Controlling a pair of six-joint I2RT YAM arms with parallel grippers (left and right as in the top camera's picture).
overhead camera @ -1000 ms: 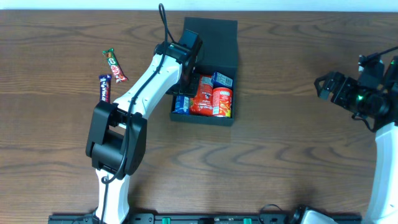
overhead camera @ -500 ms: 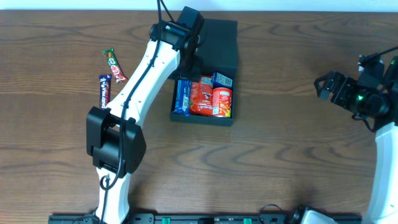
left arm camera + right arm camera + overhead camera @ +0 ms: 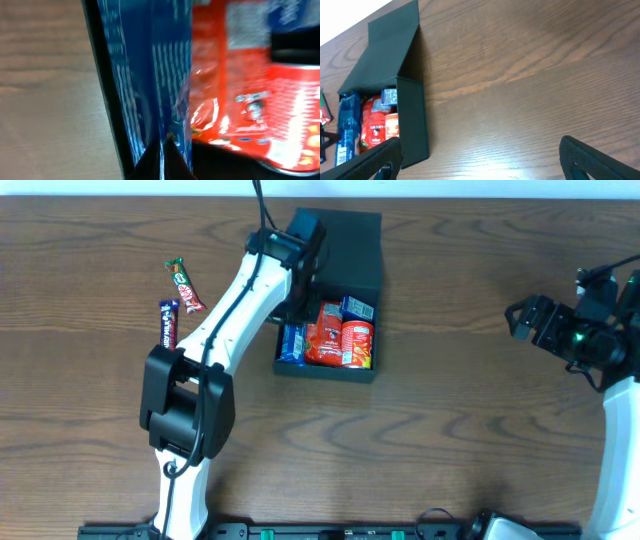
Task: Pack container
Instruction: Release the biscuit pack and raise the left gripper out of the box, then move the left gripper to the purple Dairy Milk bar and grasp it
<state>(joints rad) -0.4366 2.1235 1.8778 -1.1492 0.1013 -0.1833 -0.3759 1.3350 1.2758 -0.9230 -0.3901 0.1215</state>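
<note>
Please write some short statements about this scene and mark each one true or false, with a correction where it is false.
1. The lid of the container is open. True.
2. A green-and-red bar and a dark blue bar lie on the table, outside the container. True.
3. The right gripper holds a red can. False: it is open and empty, away from the container.
4. The blue packet lies outside the container. False: it is inside, along one wall.
5. The left gripper is wide open. False: it is shut, above the container's contents.
</note>
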